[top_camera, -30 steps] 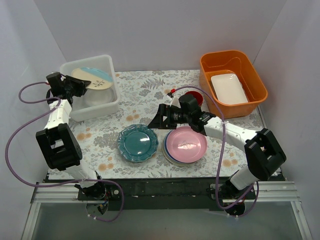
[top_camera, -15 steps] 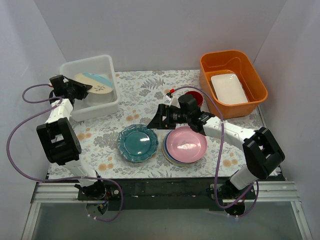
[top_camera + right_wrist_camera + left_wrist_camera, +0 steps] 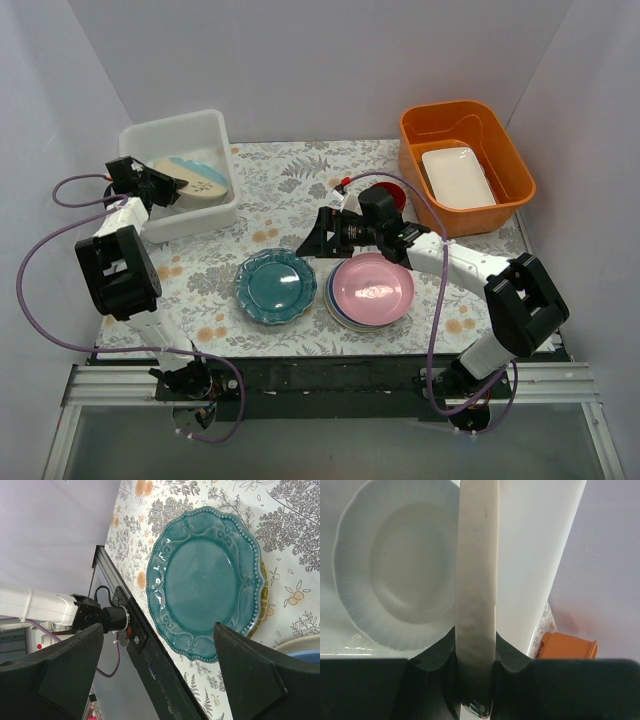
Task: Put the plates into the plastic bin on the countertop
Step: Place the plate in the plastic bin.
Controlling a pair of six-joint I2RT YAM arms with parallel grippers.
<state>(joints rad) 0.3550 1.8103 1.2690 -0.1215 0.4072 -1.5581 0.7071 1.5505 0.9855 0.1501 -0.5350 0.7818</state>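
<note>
Floral-cloth countertop [image 3: 290, 190]: one cream plate [image 3: 192, 178] is clamped edge-on by the left gripper [image 3: 152, 183] over the white bin [image 3: 175, 125], where one pale plate [image 3: 395, 570] lies. The fingers [image 3: 55, 675] of the right gripper [image 3: 318, 238] are spread wide above one teal plate [image 3: 275, 285], beside one pink-topped stack [image 3: 372, 288].

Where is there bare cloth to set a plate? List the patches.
Back centre of the countertop, between plastic bin and orange tub. Front left, from the bin to the teal plate. Crowded: teal plate, pink stack, open right gripper and red mug fill the middle.
</note>
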